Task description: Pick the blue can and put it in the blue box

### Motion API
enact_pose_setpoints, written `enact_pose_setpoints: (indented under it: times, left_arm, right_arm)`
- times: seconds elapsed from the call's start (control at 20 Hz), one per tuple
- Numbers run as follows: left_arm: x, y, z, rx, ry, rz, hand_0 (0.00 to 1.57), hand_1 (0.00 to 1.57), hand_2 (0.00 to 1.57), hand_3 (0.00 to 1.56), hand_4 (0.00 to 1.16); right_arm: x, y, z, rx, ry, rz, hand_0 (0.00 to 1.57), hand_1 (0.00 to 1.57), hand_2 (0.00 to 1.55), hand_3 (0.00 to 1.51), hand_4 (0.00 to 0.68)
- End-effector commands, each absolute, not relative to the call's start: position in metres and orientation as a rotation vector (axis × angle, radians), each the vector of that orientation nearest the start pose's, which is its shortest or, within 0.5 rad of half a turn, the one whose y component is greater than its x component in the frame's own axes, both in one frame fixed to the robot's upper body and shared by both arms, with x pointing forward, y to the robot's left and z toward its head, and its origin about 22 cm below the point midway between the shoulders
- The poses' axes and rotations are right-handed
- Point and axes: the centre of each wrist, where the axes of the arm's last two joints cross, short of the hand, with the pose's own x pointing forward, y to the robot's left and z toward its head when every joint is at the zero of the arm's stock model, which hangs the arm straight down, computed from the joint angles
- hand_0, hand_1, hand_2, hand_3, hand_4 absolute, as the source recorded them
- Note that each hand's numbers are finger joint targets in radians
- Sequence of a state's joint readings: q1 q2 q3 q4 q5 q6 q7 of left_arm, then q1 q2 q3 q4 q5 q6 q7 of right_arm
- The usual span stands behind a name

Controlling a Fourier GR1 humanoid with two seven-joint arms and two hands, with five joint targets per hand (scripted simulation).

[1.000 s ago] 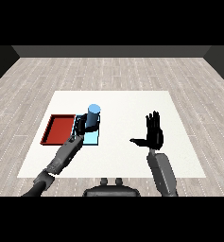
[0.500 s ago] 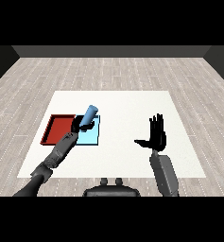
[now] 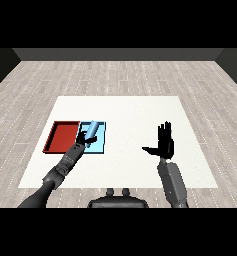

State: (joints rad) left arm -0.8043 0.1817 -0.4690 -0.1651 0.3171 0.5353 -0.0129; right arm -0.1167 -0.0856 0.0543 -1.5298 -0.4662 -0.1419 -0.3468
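Note:
The blue can (image 3: 92,129) leans to the right over the light blue tray (image 3: 101,145), low and close to the tray's floor. My left hand (image 3: 82,143) is at the can's lower end with its fingers curled round it. Whether the can rests on the tray I cannot tell. My right hand (image 3: 164,144) is held up over the bare table right of the middle, fingers straight and thumb spread to the left, holding nothing.
A red tray (image 3: 62,136) lies directly left of the light blue tray, touching it. The white table (image 3: 135,115) stretches wide behind and to the right of both trays.
The can has tilted over from upright and come down towards the light blue tray with my left hand. My right hand drifted slightly right and towards me.

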Motion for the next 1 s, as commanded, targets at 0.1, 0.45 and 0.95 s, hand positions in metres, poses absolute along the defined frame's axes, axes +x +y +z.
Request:
enact_pose_setpoints:
  times: [0.1,0.45,0.95]
  left_arm:
    - [0.363,0.234,-0.080,0.652,-0.909,-0.096,1.45,1.45,1.28,0.00,0.61]
    - [0.370,0.234,-0.072,0.632,-0.912,-0.158,0.00,0.00,0.00,0.00,0.00]
    - [0.392,0.225,-0.041,0.586,-1.321,-0.048,0.00,0.00,0.00,0.00,0.00]
  right_arm:
    - [0.279,-0.225,0.021,0.200,-1.901,-0.391,0.00,0.00,0.00,0.00,0.000]
    - [0.285,-0.221,0.029,0.223,-1.905,-0.394,0.00,0.00,0.00,0.00,0.000]
    - [0.267,-0.235,0.022,0.232,-1.925,-0.298,0.00,0.00,0.00,0.00,0.000]
